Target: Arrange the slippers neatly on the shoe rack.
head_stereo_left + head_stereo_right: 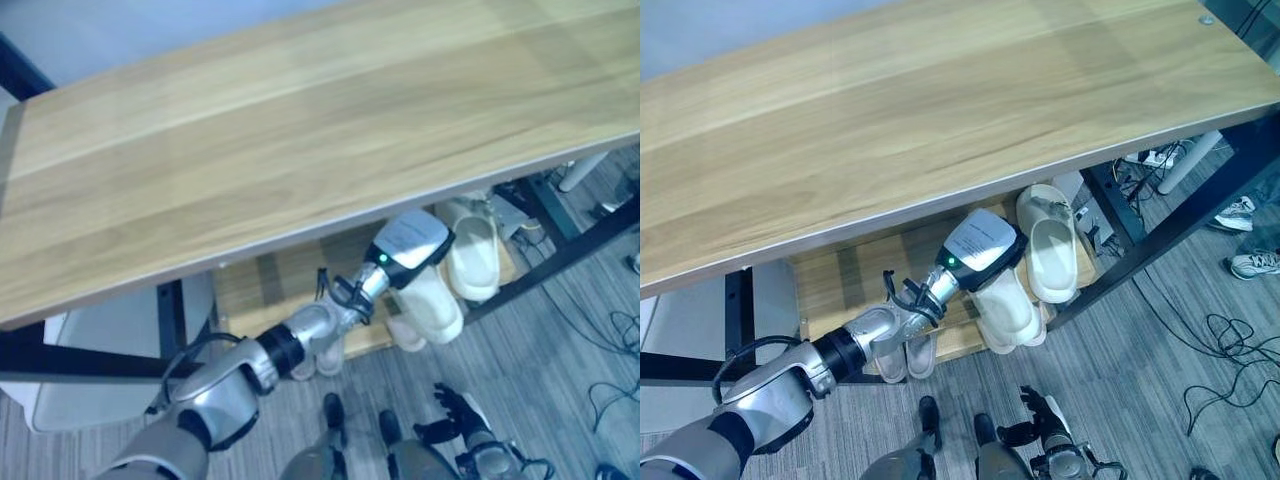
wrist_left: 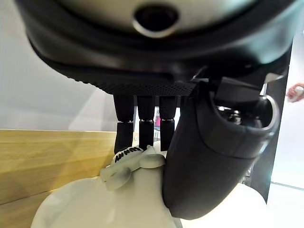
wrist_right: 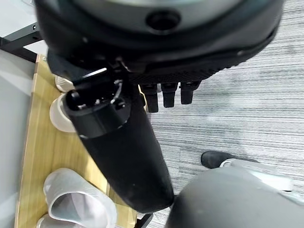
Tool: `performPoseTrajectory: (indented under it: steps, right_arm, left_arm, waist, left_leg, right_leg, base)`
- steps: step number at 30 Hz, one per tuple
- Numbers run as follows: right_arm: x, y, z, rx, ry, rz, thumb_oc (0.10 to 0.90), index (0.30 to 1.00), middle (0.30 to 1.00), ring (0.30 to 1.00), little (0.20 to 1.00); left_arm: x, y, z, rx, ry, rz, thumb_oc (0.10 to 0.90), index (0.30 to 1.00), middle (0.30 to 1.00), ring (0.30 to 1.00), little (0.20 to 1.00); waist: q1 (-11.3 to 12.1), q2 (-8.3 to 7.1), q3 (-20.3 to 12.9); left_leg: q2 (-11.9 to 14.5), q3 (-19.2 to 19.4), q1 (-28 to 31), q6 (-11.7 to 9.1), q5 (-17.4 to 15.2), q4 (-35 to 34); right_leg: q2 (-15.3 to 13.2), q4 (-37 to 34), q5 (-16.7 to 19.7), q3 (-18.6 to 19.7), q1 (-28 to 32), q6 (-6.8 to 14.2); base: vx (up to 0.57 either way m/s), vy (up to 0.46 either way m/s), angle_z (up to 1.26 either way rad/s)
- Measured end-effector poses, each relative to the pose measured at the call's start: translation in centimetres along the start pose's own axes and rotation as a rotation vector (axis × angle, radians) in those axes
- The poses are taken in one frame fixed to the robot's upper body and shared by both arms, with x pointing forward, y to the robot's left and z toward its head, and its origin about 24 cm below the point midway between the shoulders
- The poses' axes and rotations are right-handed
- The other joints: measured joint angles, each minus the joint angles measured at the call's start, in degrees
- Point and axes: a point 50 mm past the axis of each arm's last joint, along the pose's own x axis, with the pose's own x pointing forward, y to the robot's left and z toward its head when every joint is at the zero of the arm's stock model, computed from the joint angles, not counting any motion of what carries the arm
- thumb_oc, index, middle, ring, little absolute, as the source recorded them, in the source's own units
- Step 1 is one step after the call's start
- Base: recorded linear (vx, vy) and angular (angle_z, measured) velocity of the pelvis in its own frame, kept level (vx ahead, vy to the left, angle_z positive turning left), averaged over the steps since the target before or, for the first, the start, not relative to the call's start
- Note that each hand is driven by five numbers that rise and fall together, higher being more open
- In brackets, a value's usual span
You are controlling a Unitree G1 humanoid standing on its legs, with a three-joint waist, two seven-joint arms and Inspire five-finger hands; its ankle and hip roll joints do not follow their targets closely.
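My left hand (image 1: 410,245) reaches under the wide wooden top board (image 1: 300,130) to the lower shelf (image 1: 265,285) of the rack. It is shut on a cream slipper (image 1: 437,312): in the left wrist view the fingers (image 2: 142,121) go down behind the slipper's strap (image 2: 135,159) and the thumb (image 2: 213,156) presses from the front. The slipper's heel end sticks out past the shelf's front edge. A second cream slipper (image 1: 1050,245) lies just to its right on the shelf. My right hand (image 1: 1035,420) hangs low over the floor, open, holding nothing.
A grey pair of slippers (image 1: 905,355) sits at the shelf's front edge, left of the held slipper. The rack's black frame bar (image 1: 1160,245) runs diagonally at the right. Cables (image 1: 1230,350) lie on the grey carpet. A person's sneakers (image 1: 1245,262) stand at far right.
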Motion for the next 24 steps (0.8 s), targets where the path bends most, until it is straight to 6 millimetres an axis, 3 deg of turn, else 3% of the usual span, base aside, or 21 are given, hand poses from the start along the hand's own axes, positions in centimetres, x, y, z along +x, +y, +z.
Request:
performPoseTrajectory:
  steps: [15, 17, 24]
  right_arm:
    - [-0.07, -0.28, -0.58, 0.049, 0.018, 0.005, 0.8, 0.9, 0.9, 0.9, 0.9]
    - [-0.07, -0.25, -0.58, 0.05, 0.019, 0.005, 0.8, 0.9, 0.9, 0.9, 0.9]
    - [-0.07, -0.19, -0.62, 0.051, 0.024, 0.006, 0.8, 0.9, 0.9, 0.9, 0.9]
  left_arm:
    - [0.21, 0.41, 0.42, -0.006, -0.032, 0.014, 0.4, 0.3, 0.3, 0.3, 0.3]
    - [0.24, 0.47, 0.48, -0.007, -0.035, 0.016, 0.8, 0.9, 0.9, 0.9, 0.9]
    - [0.21, 0.59, 0.34, -0.016, -0.028, 0.012, 0.8, 0.9, 0.9, 0.9, 0.9]
  waist:
    - [0.97, -0.34, 0.13]
    - [1.05, -0.35, 0.13]
    - [0.96, -0.4, 0.09]
  left_leg:
    - [-0.02, -1.84, 0.01, 0.12, 0.27, 0.01]
    - [-0.05, -1.86, -0.08, 0.12, 0.27, 0.01]
    - [-0.06, -1.81, -0.12, 0.13, 0.27, 0.02]
  right_leg:
    - [0.08, -1.77, 0.3, -2.0, 1.75, -0.29]
    - [0.06, -1.88, 0.31, -2.01, 1.78, -0.27]
    - [0.01, -2.28, 0.43, -2.0, 1.84, -0.28]
  base:
    - [0.01, 0.002, 0.07]
    - [0.0, 0.0, 0.0]
    - [0.0, 0.0, 0.0]
